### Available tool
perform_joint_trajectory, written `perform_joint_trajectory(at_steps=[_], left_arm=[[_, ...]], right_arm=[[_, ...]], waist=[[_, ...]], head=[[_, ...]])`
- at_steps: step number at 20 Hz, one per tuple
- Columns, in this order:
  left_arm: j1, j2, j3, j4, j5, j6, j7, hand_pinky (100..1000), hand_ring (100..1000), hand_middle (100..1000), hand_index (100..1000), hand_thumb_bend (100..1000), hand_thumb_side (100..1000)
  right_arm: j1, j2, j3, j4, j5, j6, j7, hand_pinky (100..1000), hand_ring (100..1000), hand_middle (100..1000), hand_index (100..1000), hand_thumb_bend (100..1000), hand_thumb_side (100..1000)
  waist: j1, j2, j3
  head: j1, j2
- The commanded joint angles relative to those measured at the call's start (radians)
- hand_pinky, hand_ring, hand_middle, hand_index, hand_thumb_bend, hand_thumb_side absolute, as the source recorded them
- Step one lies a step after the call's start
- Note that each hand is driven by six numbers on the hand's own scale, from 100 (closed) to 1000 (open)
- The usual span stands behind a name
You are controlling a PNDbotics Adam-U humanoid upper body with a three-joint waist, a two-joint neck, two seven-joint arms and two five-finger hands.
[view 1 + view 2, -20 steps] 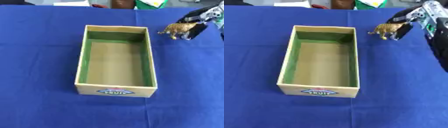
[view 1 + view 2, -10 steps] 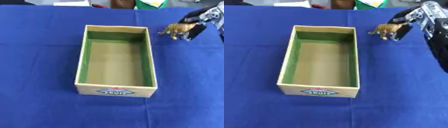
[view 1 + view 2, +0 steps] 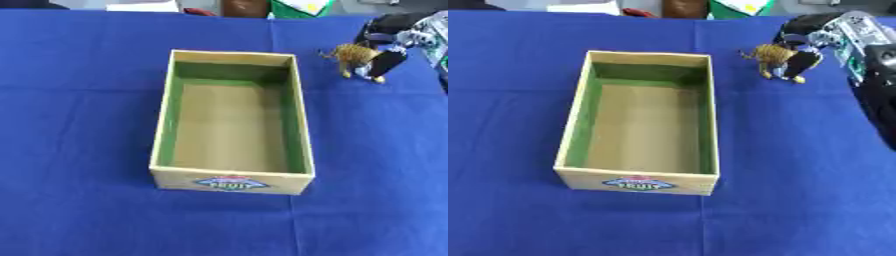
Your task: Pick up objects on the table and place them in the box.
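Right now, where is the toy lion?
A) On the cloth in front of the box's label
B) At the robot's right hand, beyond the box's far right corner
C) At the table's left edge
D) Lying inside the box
B: the toy lion is outside the box, at the right hand whose fingers close on it.

Looks like a lab or test room: a table [image 3: 79,75] draped in plain blue cloth, one cardboard box [image 3: 231,120] staged at centre, and at twelve o'clock, background clutter [image 3: 262,7] past the far edge, green and white.
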Motion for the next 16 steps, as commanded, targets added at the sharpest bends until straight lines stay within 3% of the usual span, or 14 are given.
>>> perform_joint_trajectory(at_steps=[1,9,16], left_arm=[[-0.01,0.017,0.006,-0.017,-0.005,0.0,-0.005,507,537,550,723,100,479],[-0.01,0.018,0.007,-0.017,-0.007,0.0,-0.01,508,537,549,723,100,474],[-0.011,0.022,0.009,-0.017,-0.004,-0.001,-0.01,509,538,549,723,100,476]], right_arm=[[-0.015,-0.045,-0.002,-0.027,-0.016,0.004,-0.045,702,648,560,603,100,464],[-0.022,-0.058,-0.007,-0.09,-0.054,0.009,-0.078,684,630,564,593,100,380],[-0.041,-0.079,-0.027,-0.252,-0.12,0.051,-0.062,687,626,566,598,100,354]], waist=[[-0.001,-0.019,-0.002],[-0.002,-0.023,-0.005],[-0.002,-0.028,-0.009]], head=[[0.001,0.002],[0.004,0.003],[0.008,0.005]])
